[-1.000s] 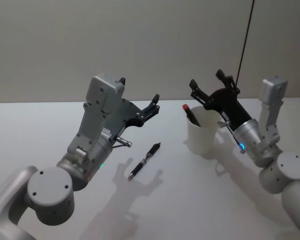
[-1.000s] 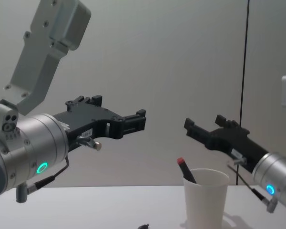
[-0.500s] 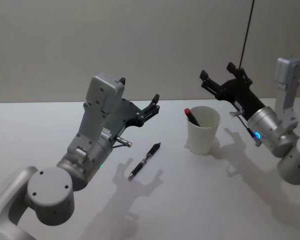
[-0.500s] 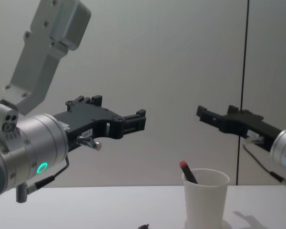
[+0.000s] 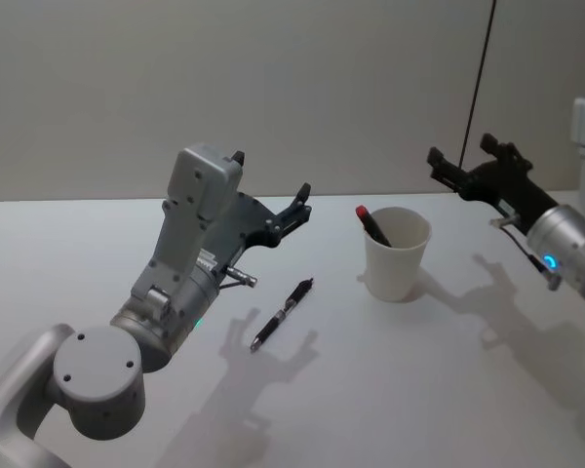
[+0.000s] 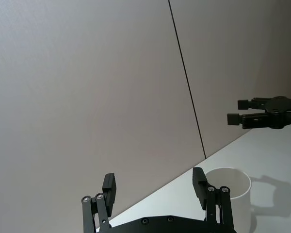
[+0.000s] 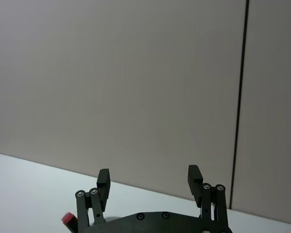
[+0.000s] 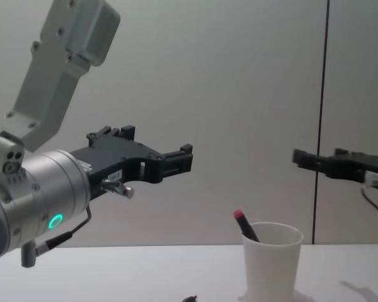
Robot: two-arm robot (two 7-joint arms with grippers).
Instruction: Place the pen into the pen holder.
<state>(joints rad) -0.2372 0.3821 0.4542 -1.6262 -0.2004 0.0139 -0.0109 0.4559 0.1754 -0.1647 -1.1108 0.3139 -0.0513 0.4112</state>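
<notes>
The pen holder (image 5: pixel 397 253) is a white paper cup standing upright on the table, right of centre. A dark pen with a red cap (image 5: pixel 373 223) leans inside it, cap up. A second, black pen (image 5: pixel 282 314) lies flat on the table to the cup's left. My right gripper (image 5: pixel 463 158) hovers open and empty in the air, to the right of the cup and above its rim. My left gripper (image 5: pixel 271 180) is open and empty, held above the table, left of the cup and behind the lying pen. In the chest view the cup (image 8: pixel 271 261) shows from the side.
The white table (image 5: pixel 390 390) has free room in front of the cup and the lying pen. A plain wall with a dark vertical seam (image 5: pixel 480 88) stands behind the table. My left arm's large grey body (image 5: pixel 175 283) fills the near left.
My right gripper has drawn back from just above the cup, moving right and away from it, still open. The red-capped pen stays in the cup. The left arm has not moved.
</notes>
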